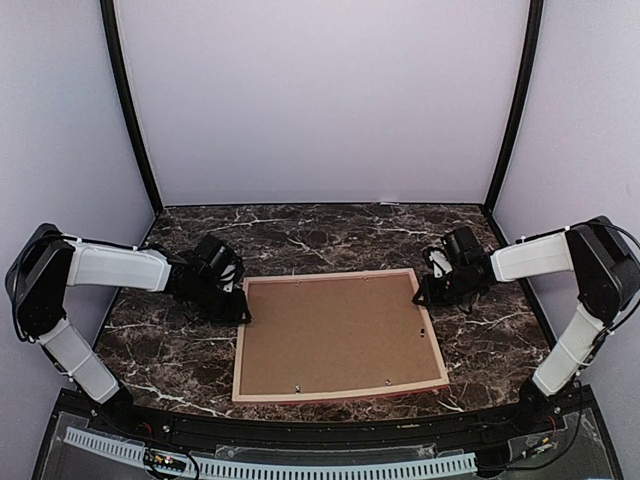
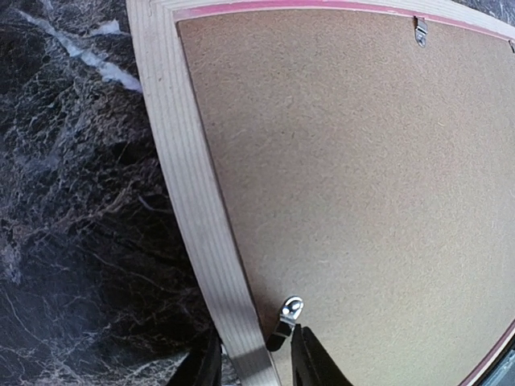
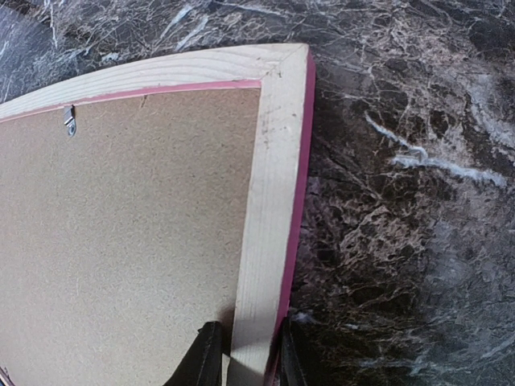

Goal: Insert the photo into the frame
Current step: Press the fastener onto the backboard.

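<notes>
The frame (image 1: 340, 392) lies face down on the marble table, and a brown backing board (image 1: 335, 330) fills it. The photo is hidden. My left gripper (image 1: 240, 312) is at the frame's far left corner. In the left wrist view it (image 2: 256, 366) is open and straddles the pale left rail (image 2: 189, 185), with the inner finger (image 2: 310, 362) against a small metal clip (image 2: 290, 310). My right gripper (image 1: 422, 296) is at the far right corner. In the right wrist view it (image 3: 245, 362) is shut on the right rail (image 3: 273, 177), one finger on each side.
More metal clips sit along the board's edge (image 2: 420, 30) (image 3: 70, 121). Dark marble table (image 1: 500, 340) surrounds the frame. Pale walls stand on three sides, with black posts (image 1: 130, 110) at the back corners.
</notes>
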`<action>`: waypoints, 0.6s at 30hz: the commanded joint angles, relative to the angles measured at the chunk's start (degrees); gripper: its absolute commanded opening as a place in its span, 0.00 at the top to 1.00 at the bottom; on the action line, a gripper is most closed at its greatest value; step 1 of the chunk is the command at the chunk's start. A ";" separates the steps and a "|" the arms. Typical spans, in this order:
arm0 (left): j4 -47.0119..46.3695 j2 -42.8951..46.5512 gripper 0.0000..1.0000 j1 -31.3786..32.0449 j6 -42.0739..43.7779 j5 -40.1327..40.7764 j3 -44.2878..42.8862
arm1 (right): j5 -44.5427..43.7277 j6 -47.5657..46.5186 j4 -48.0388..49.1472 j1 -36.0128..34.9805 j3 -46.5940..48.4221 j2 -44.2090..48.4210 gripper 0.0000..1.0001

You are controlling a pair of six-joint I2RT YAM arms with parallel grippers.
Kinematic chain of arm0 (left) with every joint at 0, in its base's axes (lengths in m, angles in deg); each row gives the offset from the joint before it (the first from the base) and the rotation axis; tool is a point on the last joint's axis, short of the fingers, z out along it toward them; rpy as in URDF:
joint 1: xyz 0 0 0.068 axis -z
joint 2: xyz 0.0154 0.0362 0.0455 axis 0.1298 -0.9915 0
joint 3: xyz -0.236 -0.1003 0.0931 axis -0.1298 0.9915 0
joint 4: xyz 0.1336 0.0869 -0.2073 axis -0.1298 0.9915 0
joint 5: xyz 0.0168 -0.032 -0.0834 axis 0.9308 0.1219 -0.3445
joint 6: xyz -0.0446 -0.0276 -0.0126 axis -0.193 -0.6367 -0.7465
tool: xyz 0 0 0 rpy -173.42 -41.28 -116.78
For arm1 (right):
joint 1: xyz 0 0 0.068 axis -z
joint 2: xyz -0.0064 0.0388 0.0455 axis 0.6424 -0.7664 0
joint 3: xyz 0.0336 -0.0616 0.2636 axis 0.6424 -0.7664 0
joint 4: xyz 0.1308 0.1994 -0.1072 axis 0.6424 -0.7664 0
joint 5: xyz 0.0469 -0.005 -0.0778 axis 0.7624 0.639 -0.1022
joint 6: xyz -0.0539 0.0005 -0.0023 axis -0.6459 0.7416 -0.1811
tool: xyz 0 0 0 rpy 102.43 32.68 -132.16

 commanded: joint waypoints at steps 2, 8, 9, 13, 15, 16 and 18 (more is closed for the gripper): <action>-0.14 0.51 0.69 -0.29 0.07 0.64 0.68 | 0.04 -0.64 -2.40 -0.24 -1.80 -1.69 0.75; 0.24 -0.45 0.70 -0.28 0.64 0.55 0.84 | -0.06 -0.77 -2.58 -0.24 -1.55 -1.87 0.75; 0.28 -0.74 0.70 -0.27 0.81 0.63 0.93 | -0.02 -0.85 -2.61 -0.24 -1.53 -1.93 0.75; 0.56 -1.75 0.70 -0.27 1.33 1.09 1.03 | 0.08 -0.86 -2.72 -0.22 -1.22 -2.10 0.75; 0.55 -2.09 0.70 -0.27 1.58 1.12 0.88 | 0.15 -0.86 -2.70 -0.20 -1.05 -2.24 0.75; 0.62 -2.27 0.71 -0.27 1.63 1.26 0.87 | 0.11 -0.86 -2.69 -0.23 -1.00 -2.39 0.75; 0.70 -2.26 0.72 -0.27 1.68 1.66 0.85 | 0.21 -0.93 -2.67 -0.24 -0.85 -2.55 0.75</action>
